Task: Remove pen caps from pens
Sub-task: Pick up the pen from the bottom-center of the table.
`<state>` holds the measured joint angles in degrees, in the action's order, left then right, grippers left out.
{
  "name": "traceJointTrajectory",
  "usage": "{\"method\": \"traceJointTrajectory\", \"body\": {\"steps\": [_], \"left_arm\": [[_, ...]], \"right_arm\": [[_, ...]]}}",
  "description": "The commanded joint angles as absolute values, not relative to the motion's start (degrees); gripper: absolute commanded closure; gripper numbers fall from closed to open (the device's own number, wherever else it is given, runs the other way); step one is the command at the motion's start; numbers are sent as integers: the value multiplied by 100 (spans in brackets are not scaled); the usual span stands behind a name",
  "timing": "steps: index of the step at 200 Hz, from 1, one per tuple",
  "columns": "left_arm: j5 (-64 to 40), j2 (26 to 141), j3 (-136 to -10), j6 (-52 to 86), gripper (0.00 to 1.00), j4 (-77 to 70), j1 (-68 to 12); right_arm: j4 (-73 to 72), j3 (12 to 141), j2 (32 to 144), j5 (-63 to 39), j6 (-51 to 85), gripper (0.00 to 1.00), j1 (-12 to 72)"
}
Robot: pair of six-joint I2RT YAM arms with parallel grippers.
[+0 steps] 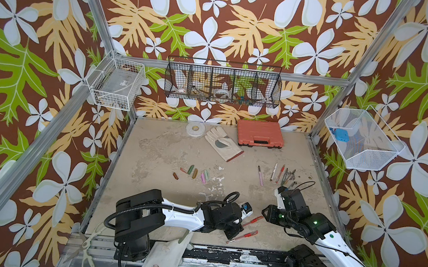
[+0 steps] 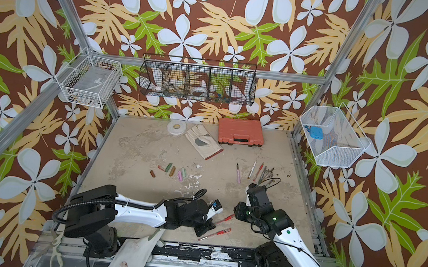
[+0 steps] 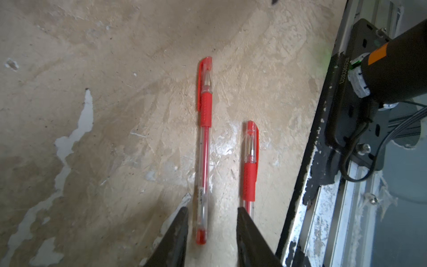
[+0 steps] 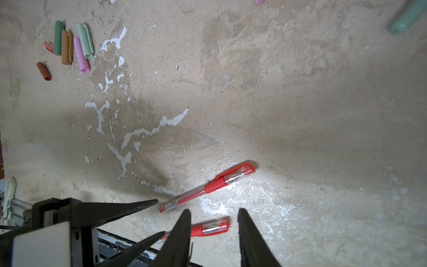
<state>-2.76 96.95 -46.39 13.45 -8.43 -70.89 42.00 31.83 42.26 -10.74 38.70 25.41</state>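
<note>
Two capped red gel pens lie near the table's front, one (image 1: pixel 252 220) farther back and one (image 1: pixel 242 235) nearer the edge. My left gripper (image 3: pixel 212 210) is open, and the tail of the farther pen (image 3: pixel 203 150) lies between its jaws, untouched. The nearer pen (image 3: pixel 250 166) runs behind one finger. My right gripper (image 4: pixel 214 211) is open with the nearer pen's red cap (image 4: pixel 215 227) lying between its jaws. Several loose pen caps (image 1: pixel 193 173) are piled mid-table. Several uncapped pens (image 1: pixel 276 172) lie at the right.
A work glove (image 1: pixel 222 143), a tape roll (image 1: pixel 195 129) and a red tool case (image 1: pixel 259 133) sit at the back. Scissors (image 1: pixel 88 245) and a cloth (image 1: pixel 166 252) lie on the front rail. The black front edge (image 3: pixel 307 185) runs close beside the pens.
</note>
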Motion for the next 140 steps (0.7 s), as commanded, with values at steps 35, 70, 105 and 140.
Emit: {"method": "traceJointTrajectory", "body": {"steps": [35,70,105,140], "left_arm": [[182,10117,-4961,1175,64,-891,-7181],[355,10377,-5071,1112,68,-922,-7195],[626,10432,-5035,1118,73,-923,-7222],[1027,10428,-4824,1166,77,-888,-7321]], "right_arm": [[4244,3248,4083,-1116,3825,65,2548],[4214,3185,4043,-1146,3860,65,2542],[4205,3196,4025,-1118,3818,65,2542],[4236,3299,4065,-1145,3803,65,2539]]}}
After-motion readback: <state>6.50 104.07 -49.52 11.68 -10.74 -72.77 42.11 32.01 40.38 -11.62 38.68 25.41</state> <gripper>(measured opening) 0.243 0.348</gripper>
